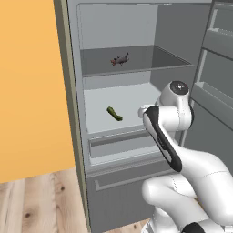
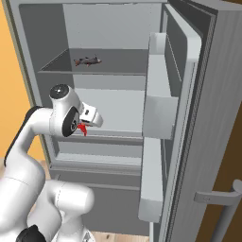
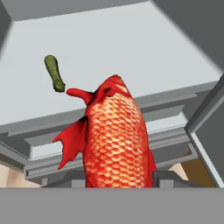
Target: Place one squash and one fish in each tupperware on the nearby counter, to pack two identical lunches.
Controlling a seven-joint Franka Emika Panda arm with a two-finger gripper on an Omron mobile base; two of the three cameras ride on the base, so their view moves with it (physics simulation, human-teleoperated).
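Red-orange fish (image 3: 114,140) looms closest to us, clamped between the fingers of our tool (image 3: 116,177), its scaly body rising up the hand view in front of the open fridge (image 1: 75,91). Beyond it, the dark green zucchini (image 1: 114,113) lies alone on the white middle shelf (image 1: 127,102). Higher up, the dark grey fish (image 1: 119,60) sits on the grey upper shelf (image 1: 150,57). At our right, the fridge door (image 2: 189,118) stands open, its bins (image 2: 158,111) jutting close beside the arm.
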